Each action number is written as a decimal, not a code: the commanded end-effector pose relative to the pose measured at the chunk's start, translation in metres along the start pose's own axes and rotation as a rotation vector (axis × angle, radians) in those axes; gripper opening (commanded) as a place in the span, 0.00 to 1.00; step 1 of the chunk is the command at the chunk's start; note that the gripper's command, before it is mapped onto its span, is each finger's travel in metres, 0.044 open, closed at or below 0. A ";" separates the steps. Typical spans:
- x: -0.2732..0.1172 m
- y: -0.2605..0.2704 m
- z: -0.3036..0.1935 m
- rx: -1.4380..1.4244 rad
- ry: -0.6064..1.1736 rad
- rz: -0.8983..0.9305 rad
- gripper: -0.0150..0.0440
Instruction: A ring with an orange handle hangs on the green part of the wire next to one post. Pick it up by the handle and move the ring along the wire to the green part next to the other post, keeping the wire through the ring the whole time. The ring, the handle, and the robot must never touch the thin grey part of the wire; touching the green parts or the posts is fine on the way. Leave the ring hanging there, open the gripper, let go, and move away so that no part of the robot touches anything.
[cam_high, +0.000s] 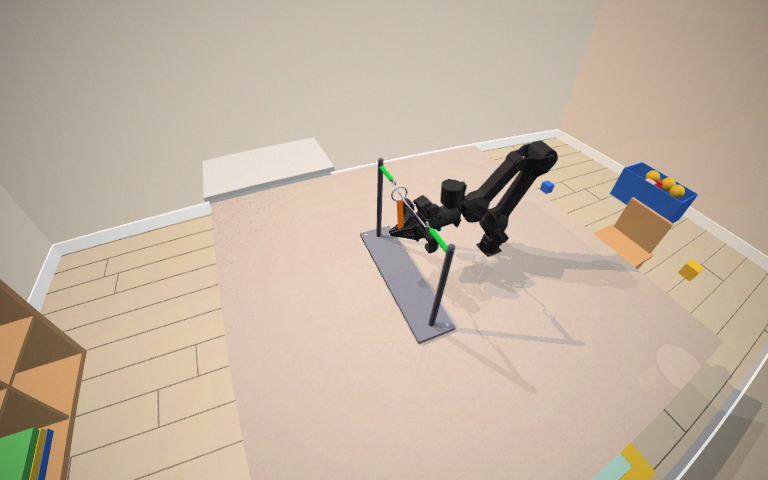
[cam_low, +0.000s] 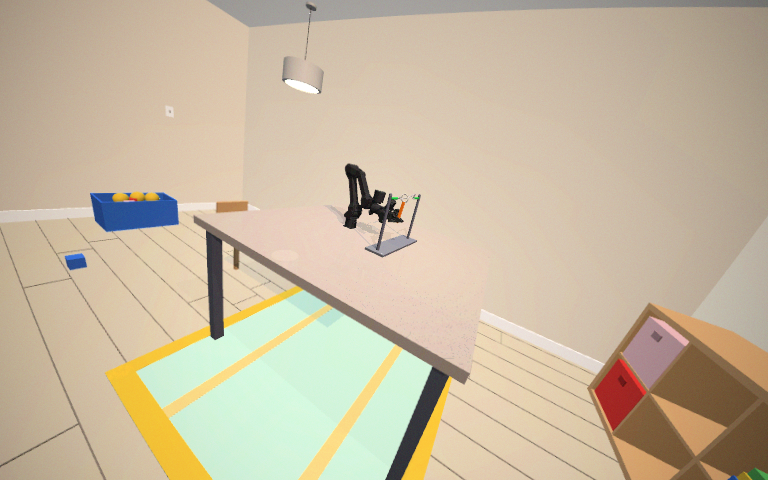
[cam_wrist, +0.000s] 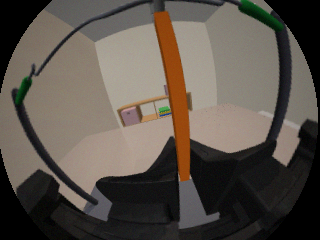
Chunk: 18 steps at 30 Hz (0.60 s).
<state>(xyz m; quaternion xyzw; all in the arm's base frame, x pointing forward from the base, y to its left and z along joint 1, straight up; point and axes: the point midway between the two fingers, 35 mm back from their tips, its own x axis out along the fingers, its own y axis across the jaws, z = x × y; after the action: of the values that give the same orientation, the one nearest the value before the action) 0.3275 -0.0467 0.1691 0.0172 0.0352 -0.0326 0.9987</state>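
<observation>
My gripper (cam_high: 400, 227) (cam_low: 400, 219) (cam_wrist: 175, 139) is shut on the lower part of the orange handle (cam_high: 400, 213) (cam_low: 401, 209) (cam_wrist: 174, 85), which stands nearly upright. The ring above it encircles the wire's thin grey part (cam_high: 417, 214) (cam_wrist: 64, 38), a little past the green part (cam_high: 386, 173) (cam_wrist: 260, 15) by the far post (cam_high: 379, 198) (cam_wrist: 285, 75) of the top view. The other green part (cam_high: 438, 239) (cam_wrist: 23, 91) is at the near post (cam_high: 441, 285) (cam_wrist: 38, 146). The ring itself is mostly out of the wrist view. Whether it touches the wire is unclear.
The posts stand on a grey base plate (cam_high: 399, 283) (cam_low: 390, 245) on the table (cam_high: 317, 339) (cam_low: 317, 260). The arm reaches in from one side, with its fingers below the wire. A blue bin (cam_high: 651, 195) (cam_low: 135, 213) and a shelf (cam_low: 707, 333) stand away from the table.
</observation>
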 end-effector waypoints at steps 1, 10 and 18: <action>0.001 0.000 0.002 -0.038 -0.003 0.018 0.00; -0.002 0.002 0.001 -0.074 0.018 0.027 0.00; -0.013 0.013 0.000 -0.026 0.120 0.000 0.00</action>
<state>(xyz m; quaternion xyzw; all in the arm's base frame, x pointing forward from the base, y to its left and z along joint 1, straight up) 0.3183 -0.0374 0.1647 -0.0049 0.0842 -0.0237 0.9962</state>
